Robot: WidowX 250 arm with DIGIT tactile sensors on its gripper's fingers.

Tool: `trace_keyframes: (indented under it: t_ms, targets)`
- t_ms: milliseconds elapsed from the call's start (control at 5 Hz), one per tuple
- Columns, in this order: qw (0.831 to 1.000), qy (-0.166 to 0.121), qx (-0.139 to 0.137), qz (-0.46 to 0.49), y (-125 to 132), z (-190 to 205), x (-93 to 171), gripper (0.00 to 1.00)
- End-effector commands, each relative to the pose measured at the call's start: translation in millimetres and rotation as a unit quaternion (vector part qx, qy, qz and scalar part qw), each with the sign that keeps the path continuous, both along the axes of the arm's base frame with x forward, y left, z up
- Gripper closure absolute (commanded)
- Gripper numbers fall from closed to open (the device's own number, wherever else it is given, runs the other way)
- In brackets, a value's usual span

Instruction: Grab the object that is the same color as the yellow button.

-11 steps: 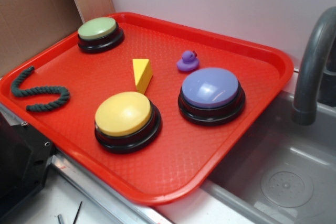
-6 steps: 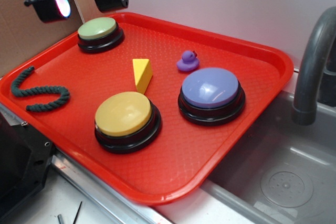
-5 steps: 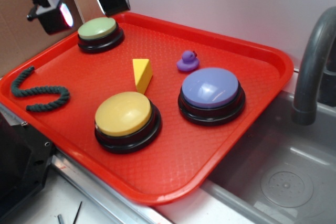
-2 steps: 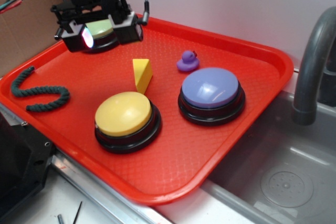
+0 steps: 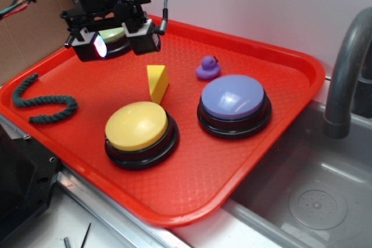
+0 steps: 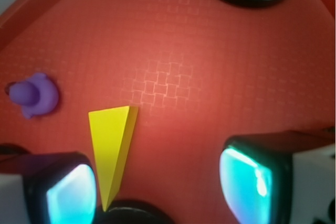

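Gripper (image 5: pixel 116 43) apart, empty | tray (image 5: pixel 192 198): yellow wedge (image 5: pixel 157 82), yellow button (image 5: pixel 138 127)

We're at a toy kitchen test bench: grey plastic sink basin (image 5: pixel 314 201) with curved grey faucet (image 5: pixel 347 68), textured red plastic tray (image 5: pixel 192 187) alongside, brown cardboard backdrop (image 5: pixel 29 21) behind.

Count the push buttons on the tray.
3. The green button sits at the far left corner, partly behind the fingers; the yellow button is near the front edge; the purple button is right of it.
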State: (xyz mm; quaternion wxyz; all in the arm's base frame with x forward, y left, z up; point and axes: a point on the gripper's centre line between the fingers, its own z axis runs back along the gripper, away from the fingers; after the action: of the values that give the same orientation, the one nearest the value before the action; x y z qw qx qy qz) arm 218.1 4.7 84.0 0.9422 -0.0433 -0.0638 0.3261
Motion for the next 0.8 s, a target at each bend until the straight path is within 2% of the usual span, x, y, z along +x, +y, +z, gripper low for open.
trace_keyframes:
  t_ms: [0,200,600]
  targets:
    - [0.998,0.029,-0.036,0.032,2.7,-16.9,16.7,0.0]
    - [0.999,0.035,-0.028,0.028,-2.3,-25.2,22.2,0.0]
    - [0.999,0.017,-0.025,0.022,-10.0,-34.1,33.6,0.0]
